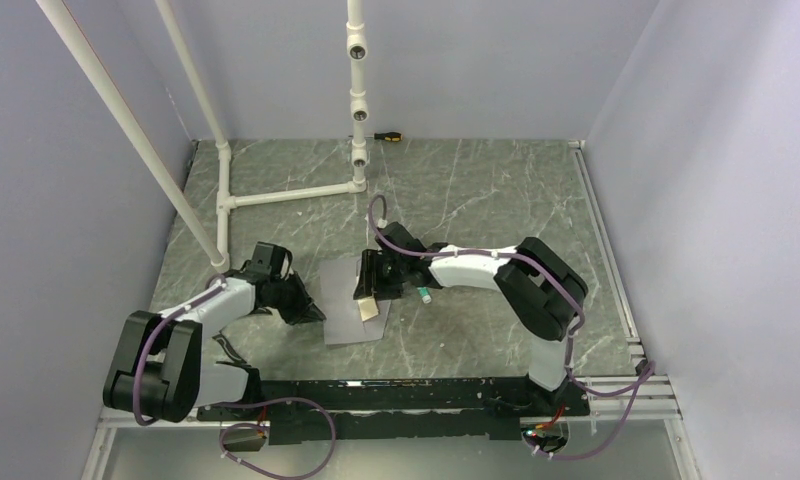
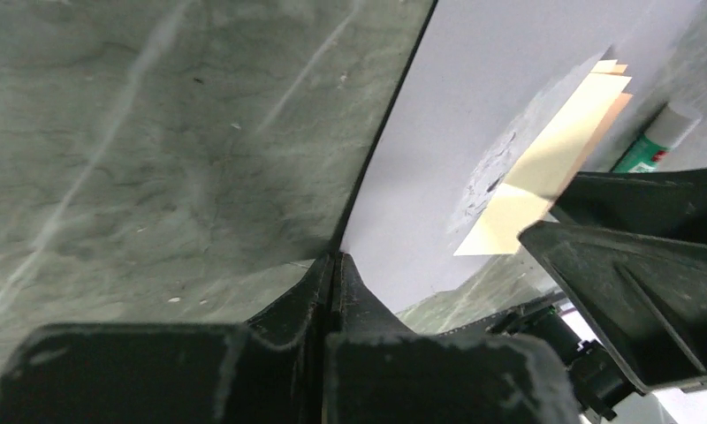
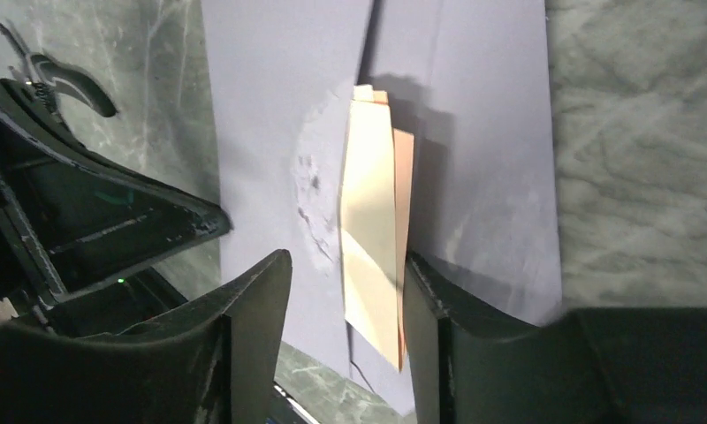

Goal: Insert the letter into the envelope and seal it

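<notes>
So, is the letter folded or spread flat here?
Folded: the letter shows a crease and stepped, layered edges at one end, lying on the envelope between the right gripper's open fingers.

We see a dark green-grey, marble-veined table top [image 1: 496, 190] boxed in by plain pale lavender walls [image 1: 476, 60] at the back and both sides. The light is soft and even. A white pipe frame [image 1: 356, 90] stands far left, and what may be a screwdriver [image 1: 388, 135] lies by the back wall.
</notes>
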Controlling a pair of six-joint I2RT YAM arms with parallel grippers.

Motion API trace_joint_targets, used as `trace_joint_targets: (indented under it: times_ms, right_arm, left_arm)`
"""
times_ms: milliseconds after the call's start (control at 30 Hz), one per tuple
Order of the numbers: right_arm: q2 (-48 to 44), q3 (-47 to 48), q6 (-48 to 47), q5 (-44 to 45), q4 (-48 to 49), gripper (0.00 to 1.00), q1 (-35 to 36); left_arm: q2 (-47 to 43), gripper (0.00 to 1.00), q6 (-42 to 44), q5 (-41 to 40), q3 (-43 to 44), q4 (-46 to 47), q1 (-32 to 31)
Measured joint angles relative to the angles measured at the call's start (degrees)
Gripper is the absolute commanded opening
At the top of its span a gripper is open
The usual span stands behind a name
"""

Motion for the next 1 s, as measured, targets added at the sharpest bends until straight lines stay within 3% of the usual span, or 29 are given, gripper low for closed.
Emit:
trace_joint_targets:
  times_ms: [167,333,467,800,1000]
  right_arm:
    - [-2.2,0.3,-1.0,4.3,-5.7,0.59,0.1]
    - [-2.2,1.2,-1.9,5.8,-8.0,0.53,0.1]
    - [-2.0,1.3,-2.7,5.2,-8.1,0.47,0.1]
    - [1.8,4.5,-3.0,-0.6,-7.1,0.48,0.0]
    - [3.5,5.6,-2.2,-4.4,-5.0,0.52,0.1]
  left_arm:
    - [-0.3,0.03,0.5,-1.5,0.0,-1.1,0.0]
    - [-0.1,0.06,0.6,-1.4,0.0,-1.0,0.0]
    - [-0.1,0.06,0.6,-1.4,-0.1,-1.0,0.0]
    - [0.2,0.12,0.6,0.8,-1.0,0.9,0.2]
    - [0.5,0.25,0.6,2.4,-1.4,1.9,0.2]
